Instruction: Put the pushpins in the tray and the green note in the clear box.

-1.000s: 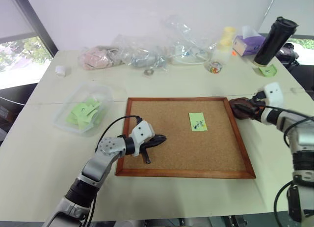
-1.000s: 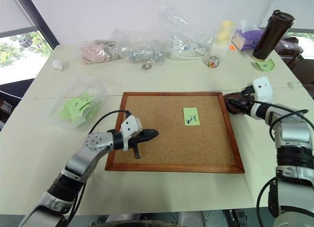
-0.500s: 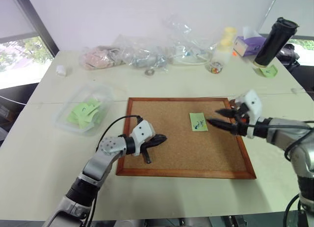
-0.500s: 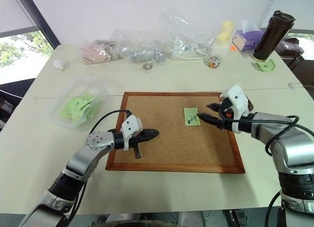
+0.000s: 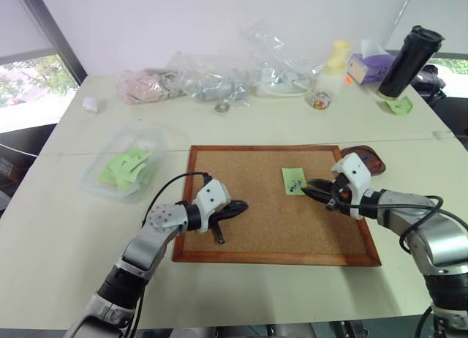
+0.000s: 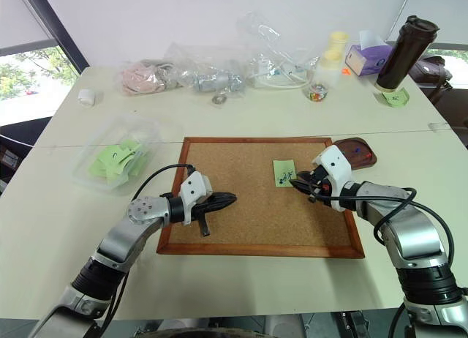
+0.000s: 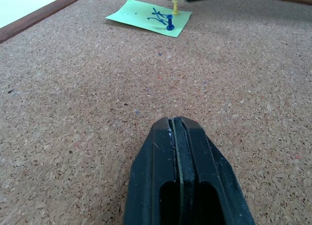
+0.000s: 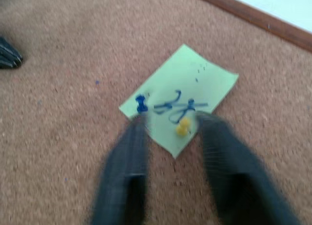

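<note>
Now we are bracketing yellow pushpin (image 8: pixel 182 127) on green note (image 5: pixel 294 181), mid corkboard (image 5: pixel 241 228), right gripper (image 8: pixel 168 137) jaws spread astride it; left gripper (image 7: pixel 178 132) jaws pressed together, empty. We are advising: centre, pinch head, pull straight.

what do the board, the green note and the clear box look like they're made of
Board: speckled cork, apparently matte, in a reddish wood-look frame. Green note: thin matte paper with blue ink marks. Clear box: see-through, probably plastic, notes visible through its wall.

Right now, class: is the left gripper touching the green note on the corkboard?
Apart. The left wrist view shows bare corkboard lying between the left gripper, fingers shut, and the green note.
</note>
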You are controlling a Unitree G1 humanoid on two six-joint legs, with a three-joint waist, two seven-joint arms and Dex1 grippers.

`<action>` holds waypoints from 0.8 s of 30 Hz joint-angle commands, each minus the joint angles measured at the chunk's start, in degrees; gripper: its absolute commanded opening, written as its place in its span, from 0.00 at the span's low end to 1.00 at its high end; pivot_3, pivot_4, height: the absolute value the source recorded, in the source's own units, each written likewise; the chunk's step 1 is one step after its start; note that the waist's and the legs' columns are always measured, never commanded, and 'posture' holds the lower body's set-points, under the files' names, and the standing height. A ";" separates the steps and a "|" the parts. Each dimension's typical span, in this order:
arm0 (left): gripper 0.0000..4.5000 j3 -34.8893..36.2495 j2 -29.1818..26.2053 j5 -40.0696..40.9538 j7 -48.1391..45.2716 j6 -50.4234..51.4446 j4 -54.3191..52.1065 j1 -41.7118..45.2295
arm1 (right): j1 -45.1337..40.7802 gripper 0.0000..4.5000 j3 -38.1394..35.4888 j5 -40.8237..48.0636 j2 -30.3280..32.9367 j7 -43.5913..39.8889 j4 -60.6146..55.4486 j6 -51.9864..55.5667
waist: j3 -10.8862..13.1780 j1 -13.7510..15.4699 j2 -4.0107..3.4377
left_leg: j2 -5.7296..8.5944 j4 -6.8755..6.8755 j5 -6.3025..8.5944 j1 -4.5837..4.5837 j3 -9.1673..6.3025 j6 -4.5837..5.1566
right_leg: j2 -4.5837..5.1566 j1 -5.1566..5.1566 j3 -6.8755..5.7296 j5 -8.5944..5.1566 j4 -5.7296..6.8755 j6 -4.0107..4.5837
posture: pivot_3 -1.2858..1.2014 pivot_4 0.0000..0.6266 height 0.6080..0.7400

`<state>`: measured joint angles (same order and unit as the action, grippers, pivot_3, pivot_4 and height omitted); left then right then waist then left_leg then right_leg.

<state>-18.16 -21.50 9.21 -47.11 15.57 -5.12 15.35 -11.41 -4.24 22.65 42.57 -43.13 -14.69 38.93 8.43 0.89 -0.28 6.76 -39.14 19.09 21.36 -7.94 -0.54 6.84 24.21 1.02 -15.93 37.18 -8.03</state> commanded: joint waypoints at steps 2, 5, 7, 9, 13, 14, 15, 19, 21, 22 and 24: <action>0.00 -1.48 -0.29 -0.86 -0.25 1.56 0.57 -1.59 | -1.06 0.14 -0.23 -0.56 -0.40 0.08 0.44 -1.74 | 0.00 -0.01 0.00 | 0.00 0.00 0.00 0.00 0.00 0.00 | 0.00 0.00 0.00 0.00 0.00 0.00 | 0.52 0.24 1.00; 0.00 -1.50 -0.28 -0.85 -0.28 1.66 0.56 -1.55 | -1.36 0.14 0.28 -1.12 -0.67 0.02 1.37 -2.10 | 0.00 -0.02 0.00 | 0.00 0.00 0.00 0.00 0.00 0.00 | 0.00 0.00 0.00 0.00 0.00 0.00 | 0.52 0.24 1.00; 0.00 -1.50 -0.28 -0.87 -0.30 1.62 0.60 -1.51 | -1.54 0.14 0.45 -1.20 -0.96 0.04 1.80 -2.01 | 0.00 -0.01 0.00 | 0.00 0.00 0.00 0.00 0.00 0.00 | 0.00 0.00 0.00 0.00 0.00 0.00 | 0.52 0.24 1.00; 0.00 -1.49 -0.26 -0.92 -0.26 1.57 0.62 -1.48 | -1.84 0.14 0.79 -1.44 -1.24 0.05 2.31 -2.20 | 0.00 -0.01 0.00 | 0.00 0.00 0.00 0.00 0.00 0.00 | 0.00 0.00 0.00 0.00 0.00 0.00 | 0.52 0.24 1.00; 0.00 -1.45 -0.23 -0.93 -0.15 1.60 0.64 -1.51 | -2.54 0.14 1.53 -2.03 -1.63 -0.09 3.54 -2.52 | 0.00 -0.02 0.00 | 0.00 0.00 0.00 0.00 0.00 0.00 | 0.00 0.00 0.00 0.00 0.00 0.00 | 0.52 0.24 1.00; 0.00 -1.45 -0.22 -0.93 -0.09 1.69 0.53 -1.53 | -2.59 0.14 1.62 -2.14 -1.60 -0.16 3.78 -2.60 | 0.00 -0.02 0.00 | 0.00 0.00 0.00 0.00 0.00 0.00 | 0.00 0.00 0.00 0.00 0.00 0.00 | 0.52 0.24 1.00; 0.00 -1.45 -0.22 -0.92 -0.05 1.75 0.44 -1.54 | -2.61 0.14 1.66 -2.20 -1.57 -0.22 3.93 -2.66 | 0.00 -0.03 0.00 | 0.00 0.01 0.00 0.00 0.00 0.00 | 0.00 0.00 0.00 0.00 0.00 0.00 | 0.52 0.24 1.00; 0.00 -1.34 -0.24 -1.03 0.27 1.72 0.31 -1.64 | -2.73 0.14 2.30 -2.39 -1.75 -0.77 4.68 -2.91 | 0.00 -0.04 0.00 | 0.00 0.00 0.00 0.00 0.00 0.00 | 0.00 0.00 0.00 0.00 0.00 0.00 | 0.52 0.24 1.00; 0.00 -1.34 -0.25 -1.05 0.36 1.64 0.33 -1.64 | -2.74 0.14 2.48 -2.37 -1.81 -0.89 4.84 -3.01 | 0.00 -0.03 0.00 | 0.00 0.00 0.00 0.00 0.00 0.00 | 0.00 0.00 0.00 0.00 0.00 0.00 | 0.52 0.24 1.00; 0.00 -1.33 -0.25 -1.07 0.45 1.59 0.33 -1.64 | -2.61 0.14 2.89 -2.74 -1.61 -1.12 5.11 -3.26 | 0.00 -0.04 0.00 | 0.00 0.00 0.00 0.00 0.00 0.00 | 0.00 0.00 0.00 0.00 0.00 0.00 | 0.52 0.24 1.00; 0.00 -1.36 -0.25 -1.10 0.57 1.55 0.28 -1.67 | -2.35 0.14 3.16 -2.90 -1.60 -1.42 5.37 -3.54 | 0.00 -0.04 0.00 | 0.00 0.00 0.00 0.00 0.00 0.00 | 0.00 0.00 0.00 0.00 0.00 0.00 | 0.52 0.24 1.00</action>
<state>-18.16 -21.50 9.20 -46.32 15.93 -5.65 15.01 -13.49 -0.98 19.83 41.06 -43.87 -8.86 36.23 8.43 0.84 -0.28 6.76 -39.14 19.09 21.36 -7.94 -0.54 6.83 24.21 1.02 -15.93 37.18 -8.02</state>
